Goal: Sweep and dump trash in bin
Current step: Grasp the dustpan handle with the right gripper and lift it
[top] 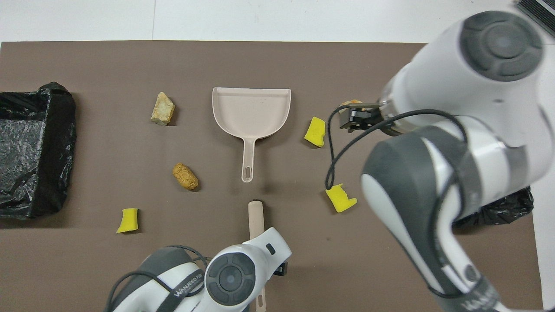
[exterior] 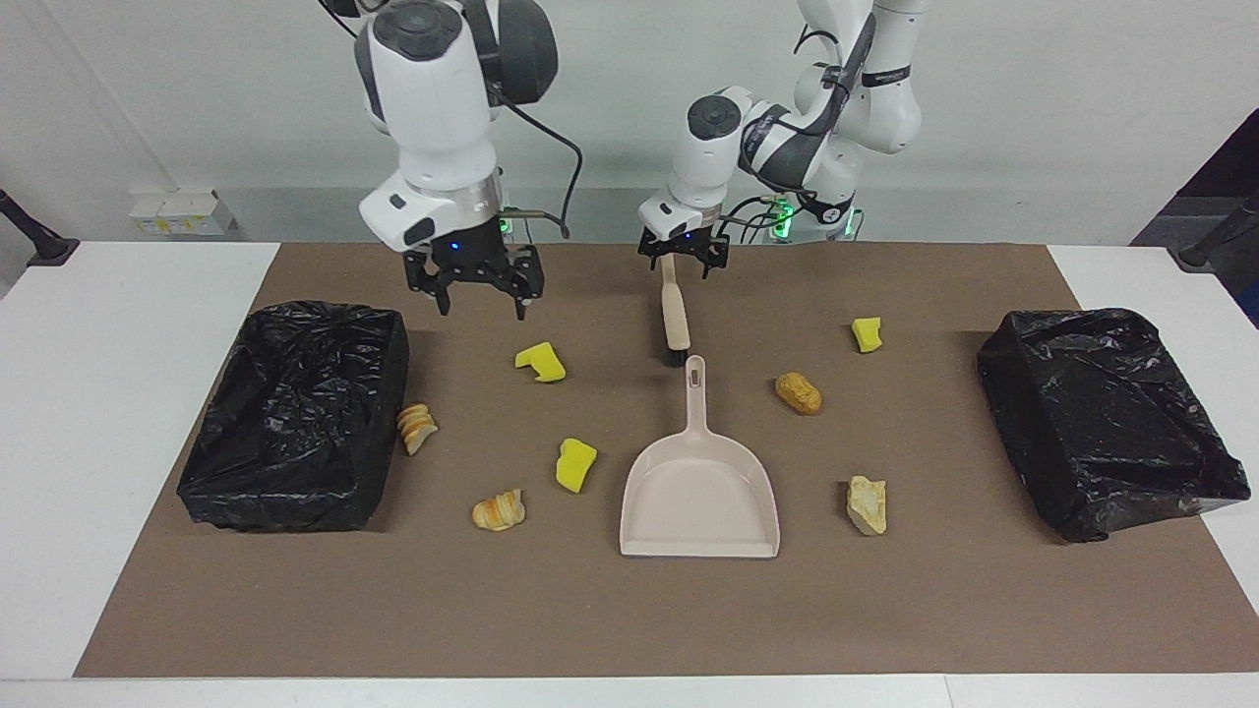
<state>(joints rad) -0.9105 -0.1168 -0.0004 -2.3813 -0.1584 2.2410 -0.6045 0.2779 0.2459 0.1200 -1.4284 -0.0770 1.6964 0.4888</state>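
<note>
Right claw (exterior: pixel 479 286) hangs open above trash (exterior: pixel 540 361).

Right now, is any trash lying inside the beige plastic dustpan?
No, the beige plastic dustpan is bare inside; the yellow sponge chunk and the tan bread-like piece lie beside it on the brown mat.

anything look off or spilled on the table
Seven bits of trash lie scattered on the brown mat, none in either black-lined bin. The dustpan and brush lie flat and tidy. Nothing looks damaged.
</note>
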